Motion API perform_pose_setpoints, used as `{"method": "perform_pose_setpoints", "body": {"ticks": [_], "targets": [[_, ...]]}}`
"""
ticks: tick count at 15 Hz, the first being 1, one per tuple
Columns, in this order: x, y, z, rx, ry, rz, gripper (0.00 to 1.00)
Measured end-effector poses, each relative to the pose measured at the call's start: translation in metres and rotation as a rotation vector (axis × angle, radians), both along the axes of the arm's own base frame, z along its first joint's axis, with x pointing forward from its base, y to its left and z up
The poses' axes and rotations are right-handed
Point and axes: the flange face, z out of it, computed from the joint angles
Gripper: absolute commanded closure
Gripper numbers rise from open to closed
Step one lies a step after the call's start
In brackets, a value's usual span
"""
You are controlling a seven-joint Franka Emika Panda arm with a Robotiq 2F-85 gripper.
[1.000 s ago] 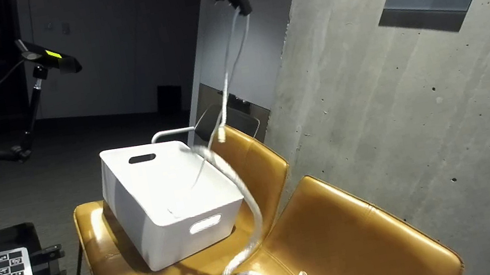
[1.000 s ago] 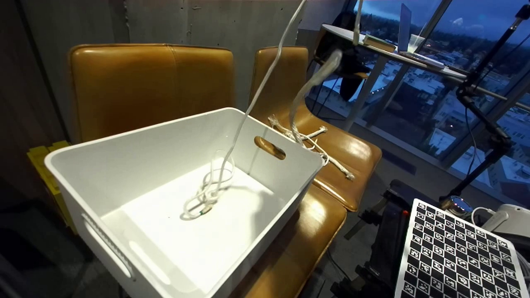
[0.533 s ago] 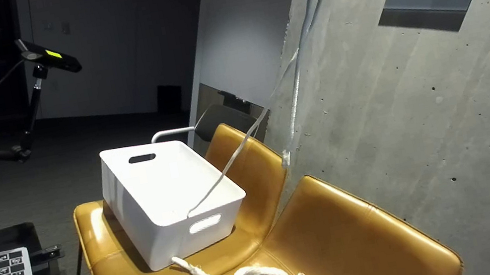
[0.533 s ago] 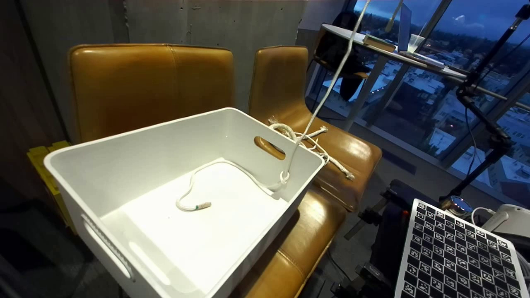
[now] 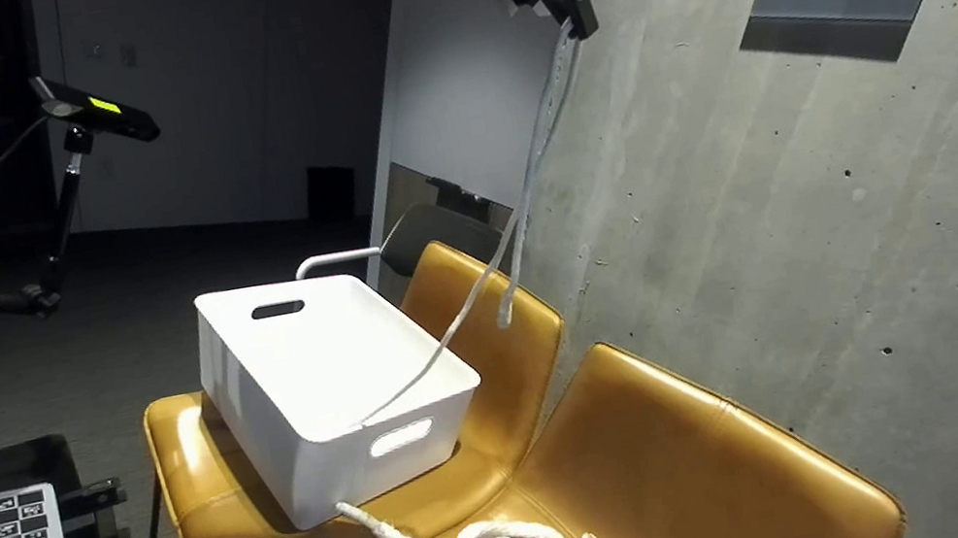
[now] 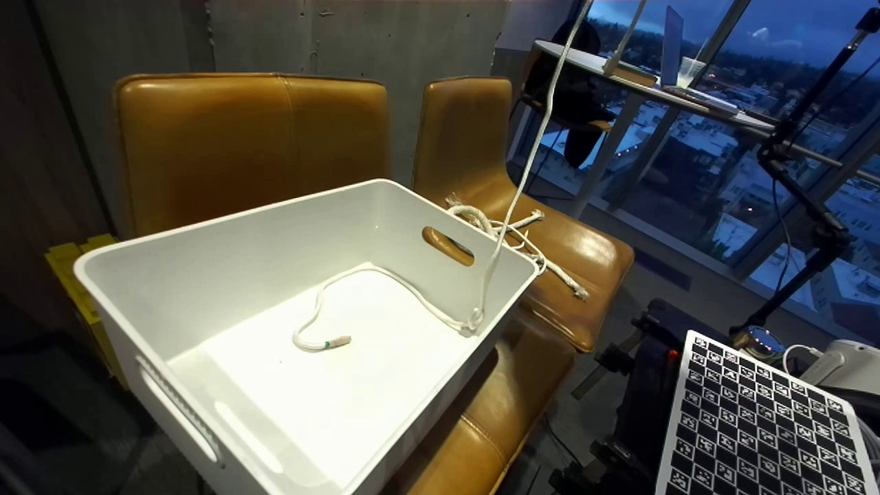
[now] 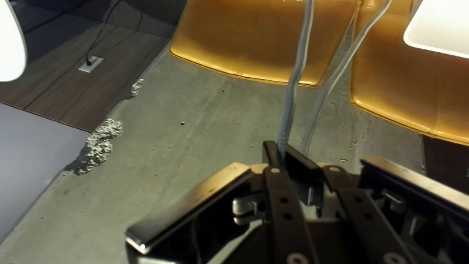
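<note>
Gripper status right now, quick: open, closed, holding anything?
Gripper: closed, holding the thin pale rope, with two lengths of it hanging below.

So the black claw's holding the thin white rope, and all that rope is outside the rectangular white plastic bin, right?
Not all of it. The black claw does hold the thin white rope, but part of it lies inside the rectangular white plastic bin, as an exterior view shows.

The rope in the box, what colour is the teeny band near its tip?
Green. The band on the rope shows best in an exterior view.
</note>
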Motion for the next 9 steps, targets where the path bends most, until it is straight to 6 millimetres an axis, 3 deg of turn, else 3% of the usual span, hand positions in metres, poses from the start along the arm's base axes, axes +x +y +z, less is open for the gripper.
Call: {"method": "perform_pose_setpoints", "body": {"ticks": [5,7,9], "targets": [[0.018,0.102,-0.016,0.018,0.014,0.128,0.99],[0.026,0.139,-0.036,0.034,0.032,0.170,0.99],[0.035,0.163,-0.063,0.057,0.048,0.206,0.99]]}}
